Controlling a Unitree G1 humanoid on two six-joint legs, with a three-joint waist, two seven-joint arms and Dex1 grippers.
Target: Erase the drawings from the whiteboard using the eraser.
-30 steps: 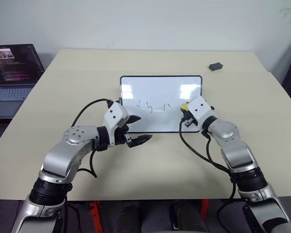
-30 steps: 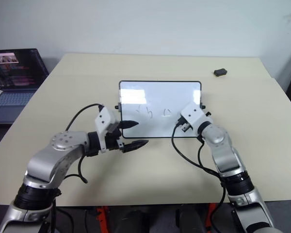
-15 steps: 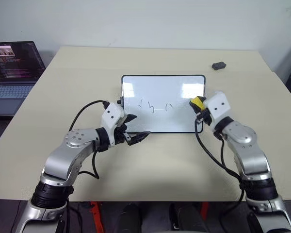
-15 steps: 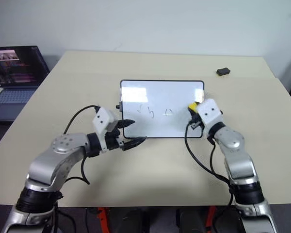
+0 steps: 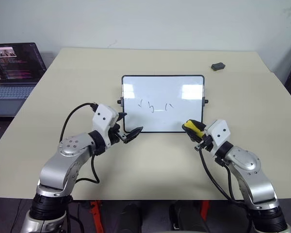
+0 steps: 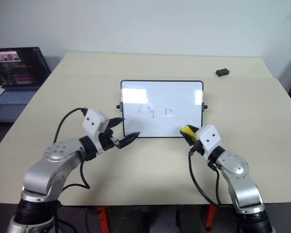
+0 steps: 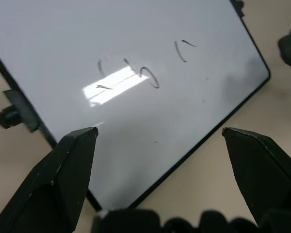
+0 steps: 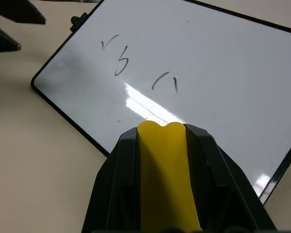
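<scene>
From the head view, my right tool (image 5: 194, 130) grips the eraser (image 5: 193, 127) just off the whiteboard (image 5: 163, 103) near edge, the drawings (image 5: 155, 106) unwiped ahead; next I must carry it forward onto them. Left wrist view: left tool (image 7: 160, 145) open over the board corner. Beige worktop (image 5: 150, 160), laptop (image 5: 12, 73) far left.
</scene>
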